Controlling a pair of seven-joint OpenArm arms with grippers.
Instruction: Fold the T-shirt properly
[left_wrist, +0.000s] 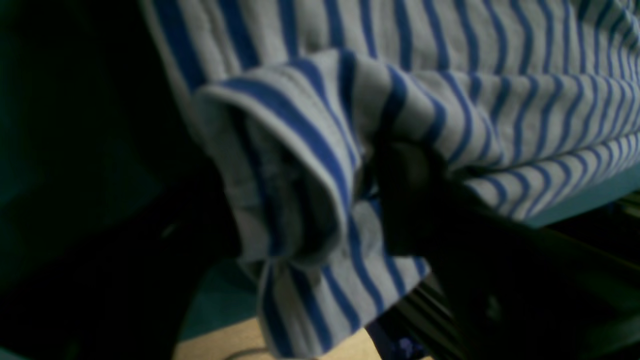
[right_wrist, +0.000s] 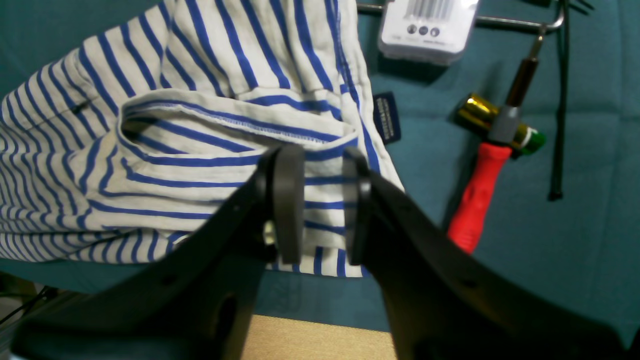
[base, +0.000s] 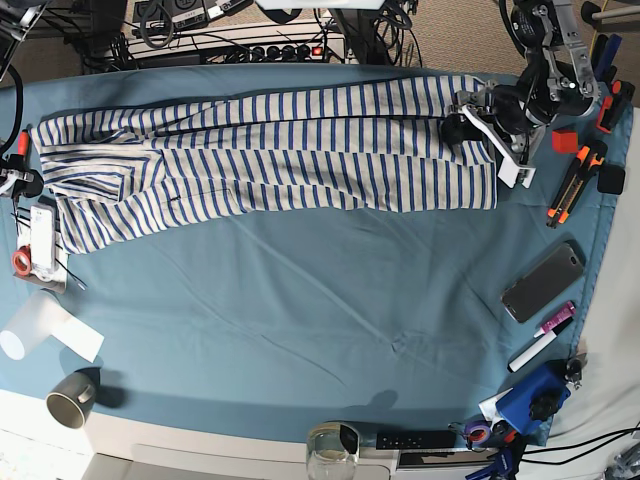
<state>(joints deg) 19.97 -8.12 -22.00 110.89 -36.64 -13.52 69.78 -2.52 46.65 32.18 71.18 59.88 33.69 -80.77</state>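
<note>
The T-shirt (base: 270, 160) lies as a long striped band across the upper part of the base view, from the far left edge to the upper right, on the teal tablecloth (base: 300, 320). In the right wrist view, at lower centre, the right gripper (right_wrist: 322, 200) has its fingers (right_wrist: 287, 200) parted over the hem corner, cloth showing between them; whether they pinch it I cannot tell. In the left wrist view a sleeve cuff hangs bunched at centre frame, a dark finger (left_wrist: 405, 195) pressed against it; the left gripper (base: 490, 125) is dim and blurred, so its hold cannot be read either.

Likely trouble: the cuff is rumpled and doubled, so a fold begun from it would probably carry the crease in; if either end slips, the band would sag unevenly; the left end sits near a red-handled screwdriver (right_wrist: 480, 195) and a white packet (right_wrist: 427, 27), which dragged cloth could catch.

The tabletop is wide and bare in the middle; clutter rings it: a phone (base: 543, 282) and markers (base: 540, 340) at right, a paper cup (base: 70, 400) at lower left; cables and a power strip (base: 250, 45) run along the top edge.
</note>
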